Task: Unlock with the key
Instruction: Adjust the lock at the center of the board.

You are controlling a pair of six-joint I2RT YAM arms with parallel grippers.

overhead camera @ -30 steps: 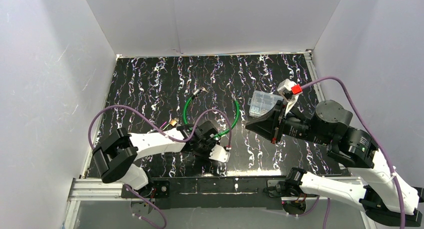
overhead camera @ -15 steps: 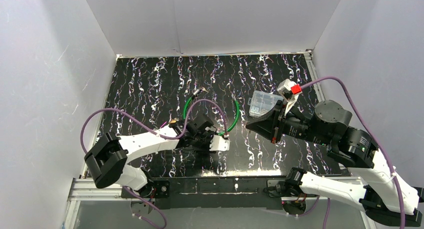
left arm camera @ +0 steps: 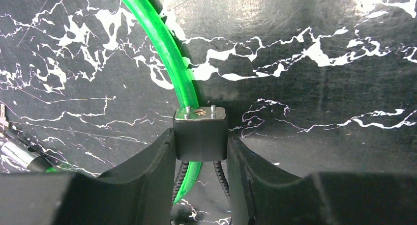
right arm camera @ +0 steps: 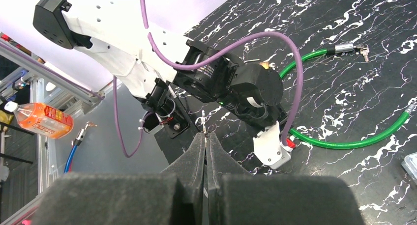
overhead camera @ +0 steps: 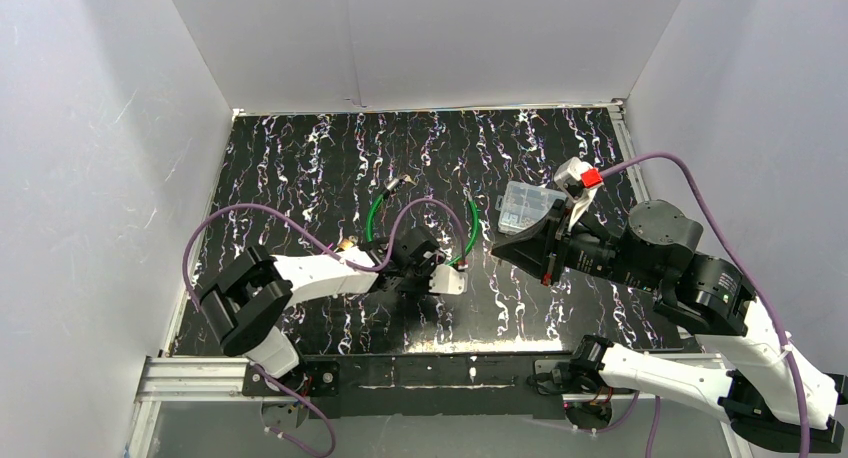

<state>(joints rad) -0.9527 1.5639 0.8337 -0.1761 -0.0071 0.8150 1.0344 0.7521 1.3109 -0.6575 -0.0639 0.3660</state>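
Lock body (left arm camera: pixel 199 134) clamped in left jaws mid-surface (overhead camera: pixel 300 158), keyhole (left arm camera: pixel 199 110) exposed. Right jaws pinched together on a thin sliver (right arm camera: pixel 203 123), likely the key, well apart. Next: align tip with keyhole, insert.

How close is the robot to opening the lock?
Done: the left jaws clamp the lock body on the green cable, with the keyhole showing. In hand: the right jaws are shut on a thin metal sliver, probably the key, held apart from the lock. Left: bring it to the keyhole, push it in and turn it.
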